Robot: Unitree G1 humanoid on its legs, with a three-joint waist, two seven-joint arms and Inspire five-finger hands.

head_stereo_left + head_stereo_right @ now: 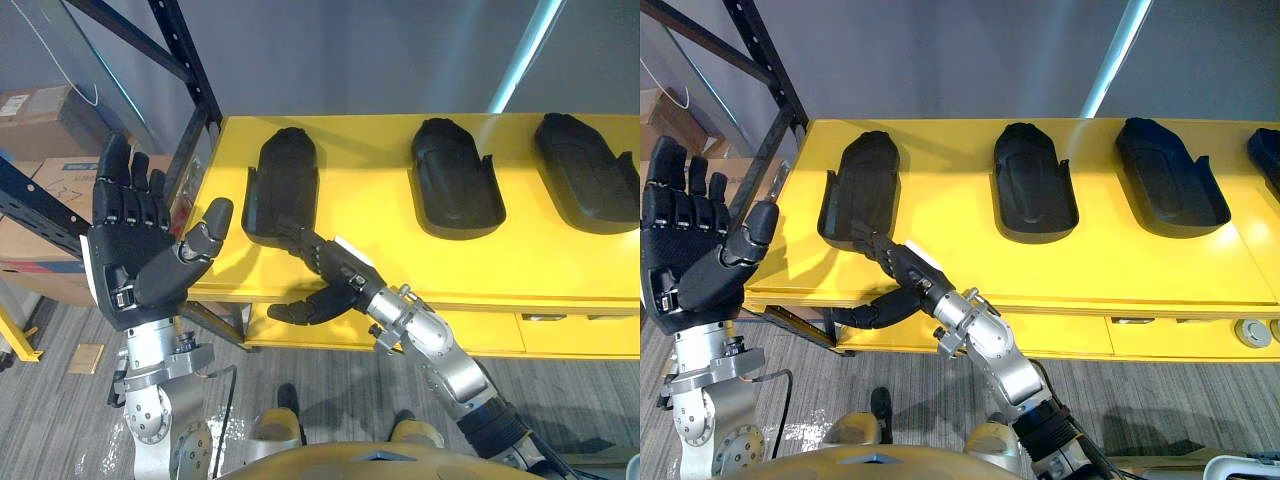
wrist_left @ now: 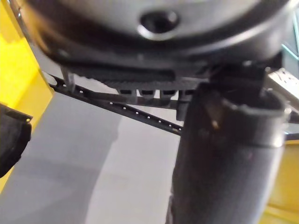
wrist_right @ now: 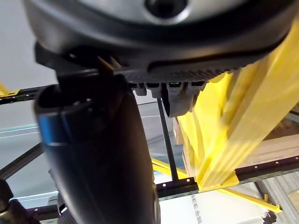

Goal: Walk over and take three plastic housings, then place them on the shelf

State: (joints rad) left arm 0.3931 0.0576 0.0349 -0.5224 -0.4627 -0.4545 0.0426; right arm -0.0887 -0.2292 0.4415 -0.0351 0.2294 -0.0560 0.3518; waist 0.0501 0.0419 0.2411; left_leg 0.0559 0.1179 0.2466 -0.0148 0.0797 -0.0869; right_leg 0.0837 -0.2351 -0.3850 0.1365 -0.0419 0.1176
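Housings: three black plastic housings lie in a row on the yellow shelf [image 1: 380, 280]: left housing [image 1: 283, 185], middle housing [image 1: 455, 180], right housing [image 1: 585, 172]. The right eye view shows the edge of a fourth housing [image 1: 1266, 150] further along.
Task state: your three housings lie on a yellow surface. This fits either the source bench they are to be taken from or the shelf they are to end on; the pictures do not settle which.
Right hand [image 1: 325, 270]: held high above the shelf; in the eye views its fingers overlap the near end of the left housing, thumb below the edge. Fingers extended, spread from the thumb, clamped on nothing.
Left hand [image 1: 135, 245]: raised off the shelf's left end, palm facing inward, fingers straight and apart, empty.
Risk 1: the right fingers are still well above the housing; a shallow pinch at its near lip could let it tip or slide.
Risk 2: a push instead of a grasp would shove the housing back.
Risk 3: your left hand is near the dark rack upright [image 1: 190, 60]; a swing could strike it.
Surface: glossy yellow, smooth, drawers under it.
Room: grey carpet floor [image 1: 60, 400], cardboard boxes [image 1: 40, 120] at left.
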